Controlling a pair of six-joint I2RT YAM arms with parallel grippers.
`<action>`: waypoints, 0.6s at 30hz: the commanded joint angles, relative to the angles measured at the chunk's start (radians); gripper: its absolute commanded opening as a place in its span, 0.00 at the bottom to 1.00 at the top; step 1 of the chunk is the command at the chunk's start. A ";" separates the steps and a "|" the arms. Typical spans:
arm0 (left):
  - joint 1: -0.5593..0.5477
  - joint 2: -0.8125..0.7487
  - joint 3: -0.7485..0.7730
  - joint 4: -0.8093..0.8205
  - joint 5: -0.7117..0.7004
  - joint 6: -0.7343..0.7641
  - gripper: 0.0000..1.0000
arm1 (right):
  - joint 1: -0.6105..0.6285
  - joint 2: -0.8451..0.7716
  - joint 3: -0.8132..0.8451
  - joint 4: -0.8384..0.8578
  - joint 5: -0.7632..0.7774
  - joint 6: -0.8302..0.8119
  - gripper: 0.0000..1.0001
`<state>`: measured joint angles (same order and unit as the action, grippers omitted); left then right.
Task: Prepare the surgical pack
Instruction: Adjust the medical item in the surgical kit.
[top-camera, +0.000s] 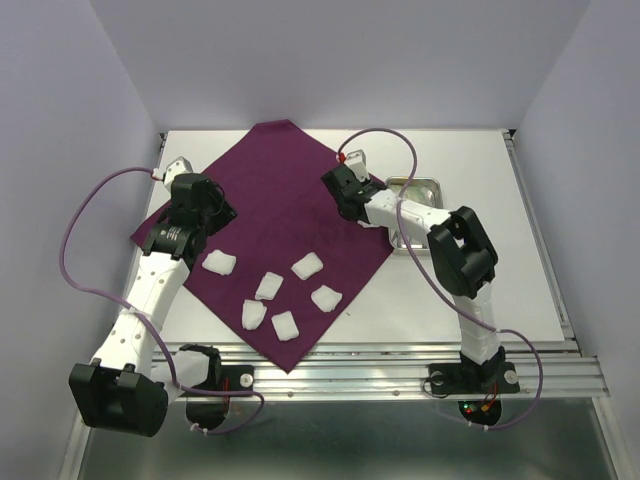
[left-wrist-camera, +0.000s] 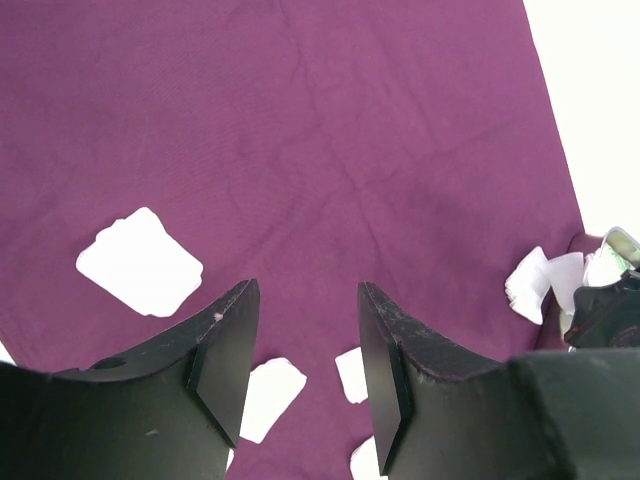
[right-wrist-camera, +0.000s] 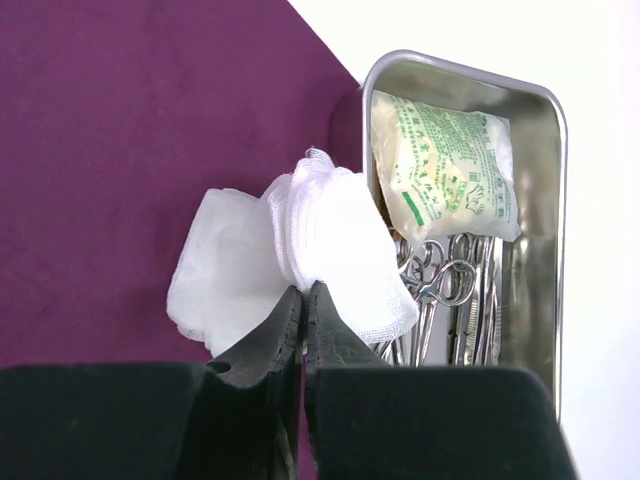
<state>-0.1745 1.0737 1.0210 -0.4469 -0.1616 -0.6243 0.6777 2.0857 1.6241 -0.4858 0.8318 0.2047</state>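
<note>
Purple cloth (top-camera: 270, 225) lies spread flat on the table (top-camera: 500, 290), turned like a diamond: far corner toward the back edge, near corner reaching the front rail.

My left gripper (left-wrist-camera: 306, 290) is released, its two black fingers apart with cloth and parts of white pads showing between them. It grips nothing. The left arm rises from its base at the near left, forearm angled up and inward, wrist tipped over the cloth's left corner. Six loose pads (top-camera: 268, 286) lie scattered on the near half of the cloth; one sits just ahead of my left finger.

My right gripper (right-wrist-camera: 303, 292) is clenched on bunched gauze (right-wrist-camera: 300, 240), the fingertips pressed together with the white wad puffing out past them. The right arm's elbow is raised on the right side, and the forearm reaches left so the wrist sits over the cloth's right edge. The steel tray (right-wrist-camera: 561, 150) is just beside that edge. In it are a green-printed packet (right-wrist-camera: 445, 170) and metal instruments (right-wrist-camera: 455, 295).
</note>
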 joint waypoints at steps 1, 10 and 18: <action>0.007 -0.018 0.005 0.013 -0.001 0.023 0.55 | -0.003 0.001 0.013 0.062 0.092 -0.021 0.01; 0.012 -0.012 0.008 0.022 0.011 0.026 0.55 | -0.012 -0.019 -0.038 0.122 0.147 -0.028 0.01; 0.018 -0.020 0.002 0.016 0.010 0.031 0.55 | -0.021 -0.021 -0.018 0.168 0.179 -0.079 0.01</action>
<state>-0.1646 1.0737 1.0210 -0.4465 -0.1501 -0.6109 0.6670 2.0960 1.5829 -0.3908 0.9482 0.1493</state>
